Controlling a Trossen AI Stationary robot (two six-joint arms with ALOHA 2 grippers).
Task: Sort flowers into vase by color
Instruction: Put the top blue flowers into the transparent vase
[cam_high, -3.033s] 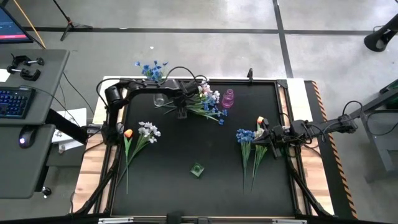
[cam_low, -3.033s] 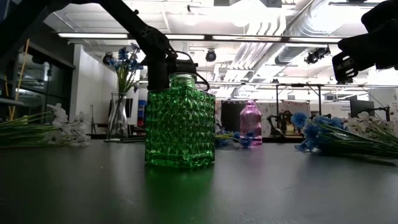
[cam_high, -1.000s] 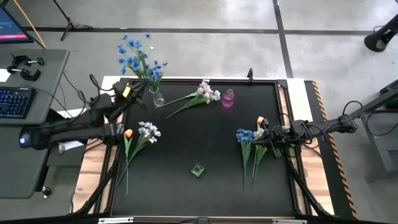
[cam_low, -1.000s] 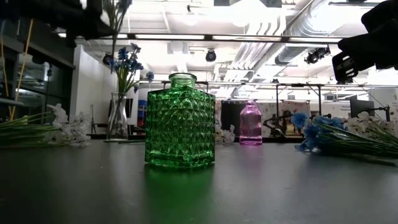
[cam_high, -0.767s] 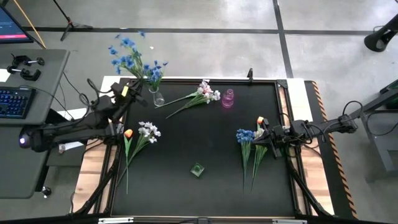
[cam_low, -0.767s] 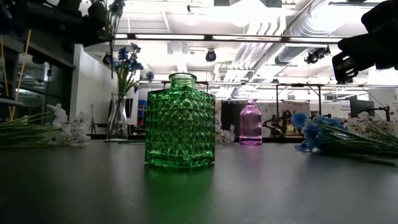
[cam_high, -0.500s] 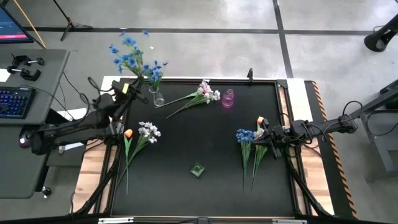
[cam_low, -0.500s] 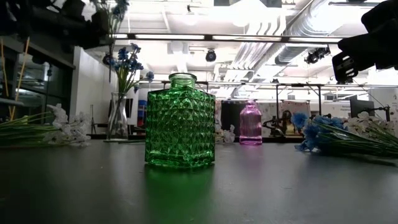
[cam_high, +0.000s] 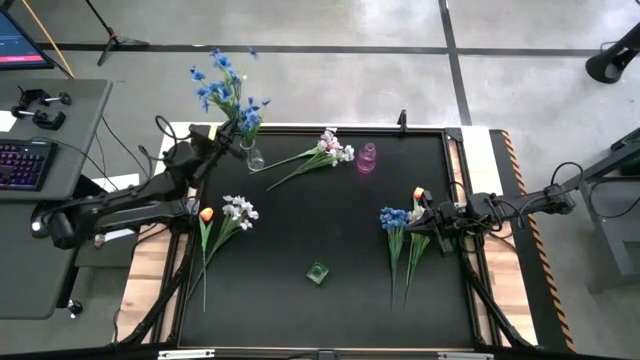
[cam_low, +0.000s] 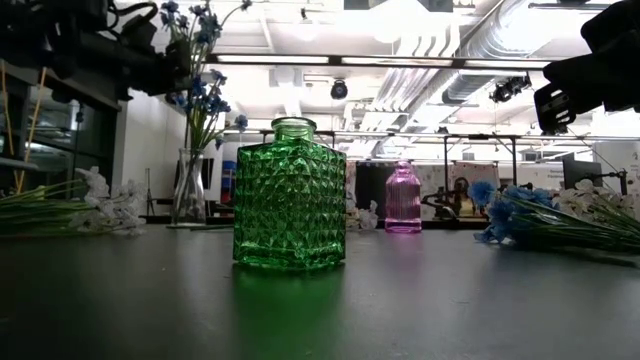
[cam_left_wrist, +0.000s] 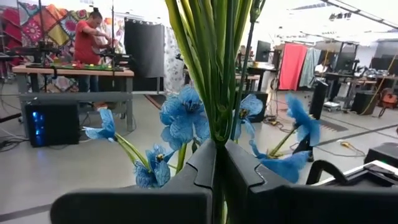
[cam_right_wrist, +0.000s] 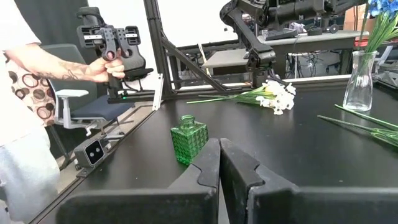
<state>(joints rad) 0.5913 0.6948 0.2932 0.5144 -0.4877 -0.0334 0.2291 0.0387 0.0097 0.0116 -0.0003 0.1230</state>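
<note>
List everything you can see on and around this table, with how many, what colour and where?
Clear vase: one, glass, far left corner of the table, blue flowers standing in it.
Pink vase: one, far edge, middle.
Green vase: one, near the middle front.
Blue flower bunch: one, blue, held up over the clear vase.
Pink-white flowers: one spray, lying beside the pink vase.
White flowers: one spray, left side, next to an orange tulip.
Blue flowers: one spray, right side, lying with another orange tulip.
Person's hand: one, beyond the table, holding a controller.
Left pincer: shut on the blue bunch's stems.
Right pincer: shut, empty, at the right edge.
</note>
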